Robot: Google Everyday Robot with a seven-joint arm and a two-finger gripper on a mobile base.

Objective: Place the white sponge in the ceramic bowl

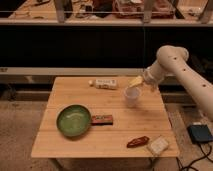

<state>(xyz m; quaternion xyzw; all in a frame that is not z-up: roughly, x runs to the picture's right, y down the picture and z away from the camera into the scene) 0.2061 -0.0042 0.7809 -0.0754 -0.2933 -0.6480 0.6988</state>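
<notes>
The white sponge (158,145) lies at the front right corner of the wooden table (115,105). The green ceramic bowl (73,120) sits at the front left and holds nothing. My gripper (136,81) hangs over the table's back right part, just above a white cup (132,96). It is far from both the sponge and the bowl, and I see nothing held in it.
A white bottle (104,83) lies on its side at the back of the table. A snack bar (102,119) lies right of the bowl. A red-brown packet (137,141) lies beside the sponge. A dark counter runs behind the table, and a blue box (201,133) sits on the floor to the right.
</notes>
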